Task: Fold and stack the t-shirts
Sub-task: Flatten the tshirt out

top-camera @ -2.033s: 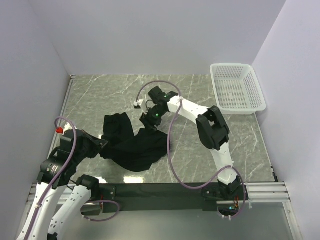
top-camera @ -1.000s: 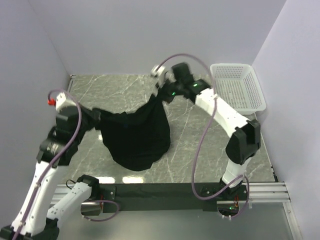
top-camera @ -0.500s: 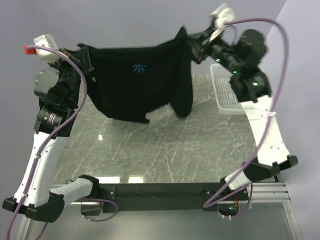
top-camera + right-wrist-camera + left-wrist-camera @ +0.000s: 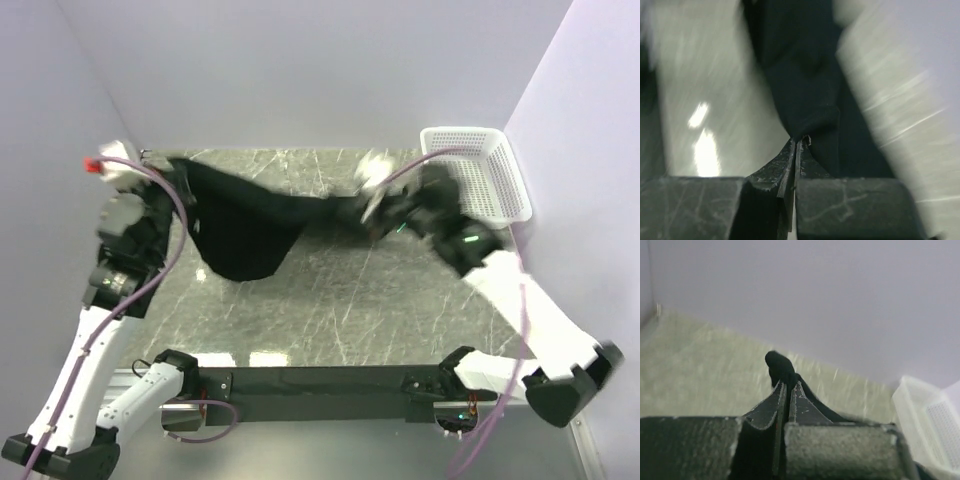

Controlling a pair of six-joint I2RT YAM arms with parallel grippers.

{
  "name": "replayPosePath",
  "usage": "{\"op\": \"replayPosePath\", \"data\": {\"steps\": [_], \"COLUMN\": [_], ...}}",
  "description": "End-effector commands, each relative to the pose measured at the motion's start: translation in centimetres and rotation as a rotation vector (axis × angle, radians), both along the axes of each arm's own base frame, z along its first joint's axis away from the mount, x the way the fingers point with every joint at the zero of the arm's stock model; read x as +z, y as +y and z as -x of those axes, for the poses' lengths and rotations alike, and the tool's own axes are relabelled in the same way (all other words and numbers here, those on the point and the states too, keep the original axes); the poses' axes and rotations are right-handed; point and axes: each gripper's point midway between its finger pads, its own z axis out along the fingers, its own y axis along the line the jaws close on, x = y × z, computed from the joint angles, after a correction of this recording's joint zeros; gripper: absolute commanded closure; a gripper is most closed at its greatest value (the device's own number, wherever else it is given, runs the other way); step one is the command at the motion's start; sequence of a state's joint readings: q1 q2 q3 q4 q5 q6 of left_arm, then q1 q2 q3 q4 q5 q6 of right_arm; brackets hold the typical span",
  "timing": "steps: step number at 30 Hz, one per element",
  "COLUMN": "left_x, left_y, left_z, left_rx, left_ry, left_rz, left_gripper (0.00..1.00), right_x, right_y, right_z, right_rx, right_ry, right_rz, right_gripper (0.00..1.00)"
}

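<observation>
My left tool (image 4: 788,389) and right tool (image 4: 796,146), each clenched on a pinch of cloth, hold one black t-shirt (image 4: 245,228) stretched between them over the counter (image 4: 340,300). Its long axis runs from tool to tool, and the slack body sags nearer my left tool. The likely next move is to lay it flat between the tools.

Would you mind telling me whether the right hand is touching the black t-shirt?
Touching. The right wrist view shows the right hand closed on a bunched edge of the t-shirt, with the cloth running straight out from between its fingertips.
</observation>
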State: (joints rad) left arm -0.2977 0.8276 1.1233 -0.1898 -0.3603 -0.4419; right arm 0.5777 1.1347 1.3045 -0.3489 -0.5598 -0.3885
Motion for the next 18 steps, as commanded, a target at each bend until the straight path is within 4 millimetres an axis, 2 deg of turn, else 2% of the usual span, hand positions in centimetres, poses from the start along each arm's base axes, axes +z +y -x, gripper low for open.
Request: {"op": "replayPosePath", "data": {"steps": [1, 2, 3, 4, 5, 6, 7, 8, 9, 12, 16, 17, 18], "left_x": [-7.8, -9.4, -11.0, -13.2, -14.2, -15.2, -16.3, -16.8, -17.5, -18.0, -17.9, -17.9, -17.8], "left_y": [0.2, 0.1, 0.2, 0.2, 0.2, 0.5, 0.7, 0.8, 1.1, 1.1, 0.9, 0.9, 0.9], "left_z": [0.7, 0.9, 1.2, 1.5, 1.7, 1.9, 2.0, 2.0, 2.0, 1.8, 1.6, 1.6, 1.6], "left_rx": [0.024, 0.025, 0.037, 0.046, 0.05, 0.073, 0.089, 0.102, 0.118, 0.13, 0.122, 0.12, 0.118], "left_ry": [0.184, 0.218, 0.256, 0.295, 0.314, 0.337, 0.357, 0.368, 0.382, 0.398, 0.403, 0.404, 0.404], "left_rz": [0.104, 0.122, 0.138, 0.168, 0.179, 0.185, 0.203, 0.205, 0.204, 0.204, 0.194, 0.191, 0.188], "left_gripper": [0.99, 1.0, 1.0, 0.99, 0.99, 1.0, 1.0, 1.0, 1.0, 1.0, 1.0, 1.0, 1.0], "right_x": [-9.8, -11.5, -13.4, -14.3, -15.3, -15.9, -16.4, -15.2, -15.8, -16.2, -20.5, -21.8, -22.4], "right_y": [2.0, 2.3, 2.4, 2.7, 3.0, 2.8, 2.9, 3.2, 2.6, 1.3, -2.1, -4.2, -5.0], "right_z": [3.1, 3.4, 3.9, 4.1, 4.0, 4.5, 4.5, 4.4, 5.0, 4.6, 3.3, 2.6, 2.4], "right_rx": [0.122, 0.134, 0.153, 0.165, 0.189, 0.213, 0.234, 0.275, 0.295, 0.331, 0.358, 0.373, 0.394], "right_ry": [0.084, 0.128, 0.168, 0.187, 0.199, 0.218, 0.226, 0.177, 0.201, 0.18, 0.233, 0.222, 0.223], "right_rz": [0.18, 0.196, 0.219, 0.233, 0.257, 0.286, 0.311, 0.318, 0.358, 0.428, 0.584, 0.631, 0.642], "right_gripper": [1.0, 1.0, 0.88, 0.76, 0.65, 0.47, 0.42, 0.39, 0.36, 0.34, 0.34, 0.34, 0.35]}}
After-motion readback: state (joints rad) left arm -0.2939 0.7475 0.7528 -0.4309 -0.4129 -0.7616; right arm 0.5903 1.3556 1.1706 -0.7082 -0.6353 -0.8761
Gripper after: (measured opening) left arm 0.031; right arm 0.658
